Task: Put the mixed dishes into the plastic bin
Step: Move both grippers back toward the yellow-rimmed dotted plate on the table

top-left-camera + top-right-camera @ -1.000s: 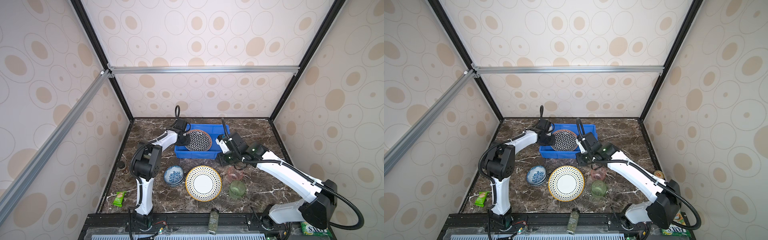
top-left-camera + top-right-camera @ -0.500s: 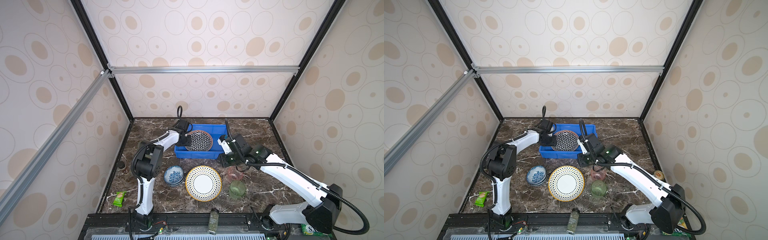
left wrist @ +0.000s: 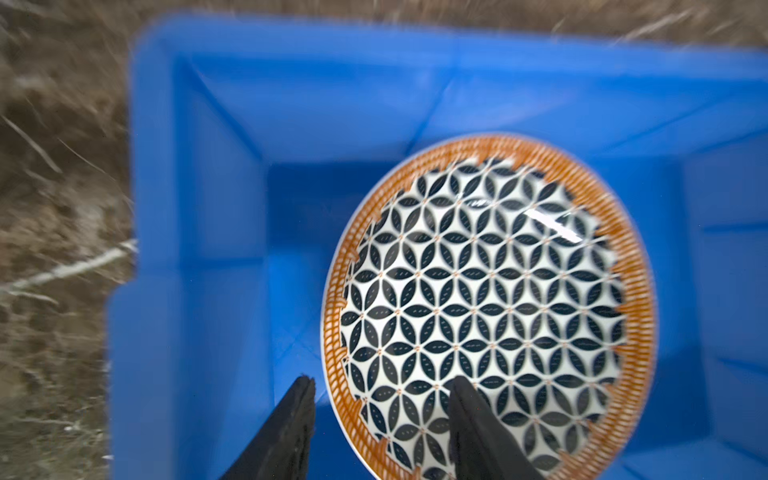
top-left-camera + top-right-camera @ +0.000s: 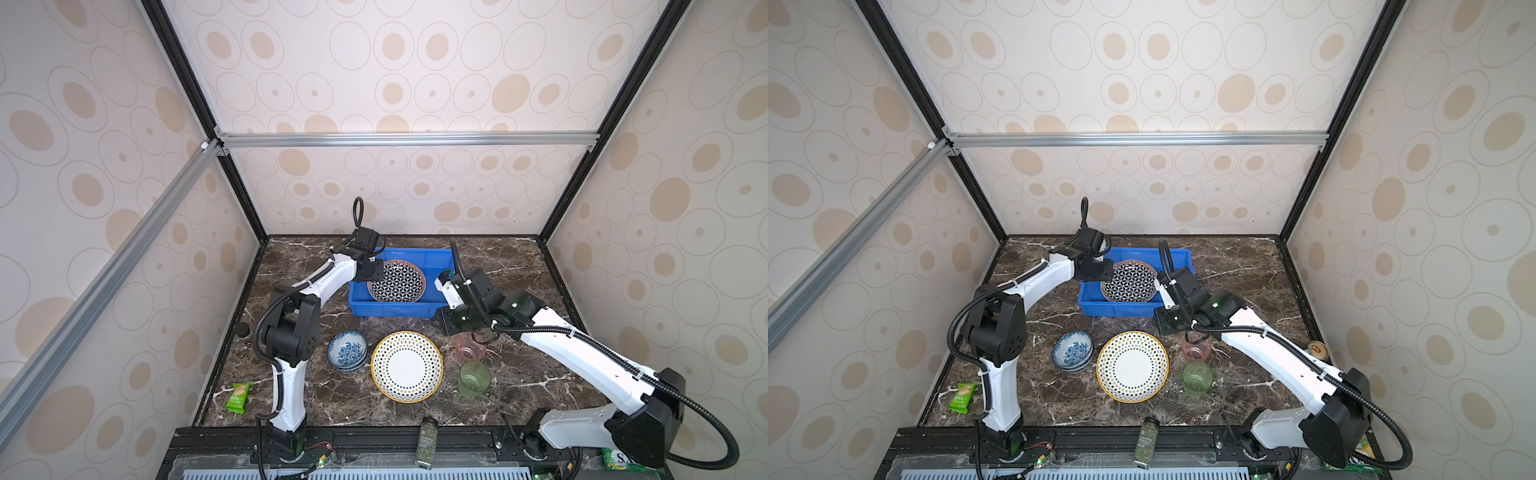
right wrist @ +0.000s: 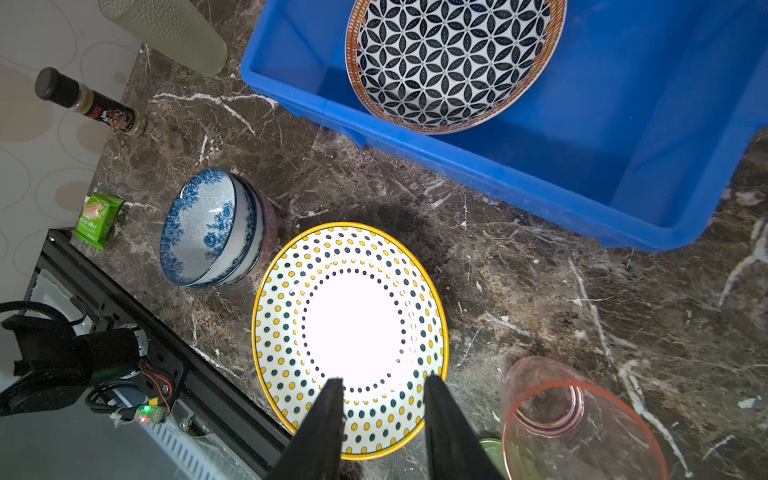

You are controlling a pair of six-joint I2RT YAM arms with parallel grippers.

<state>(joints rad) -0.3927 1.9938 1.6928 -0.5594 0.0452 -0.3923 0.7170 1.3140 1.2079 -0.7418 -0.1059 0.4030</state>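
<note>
Geometric plate [image 4: 397, 281] lowered into blue bin [image 4: 395, 309]; left fingers [image 3: 286, 432] parted around rim.

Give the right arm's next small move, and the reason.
Probably lower the right gripper to grip the dotted plate: the jaws hang open and empty above its rim, it lies outside the blue bin, and the geometric plate is already inside.

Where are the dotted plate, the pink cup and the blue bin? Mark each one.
dotted plate [image 4: 406, 368]: in a top view, on its white centre.
pink cup [image 4: 469, 351]: in a top view, on its translucent body.
blue bin [image 4: 390, 311]: in a top view, on its near outer wall.
</note>
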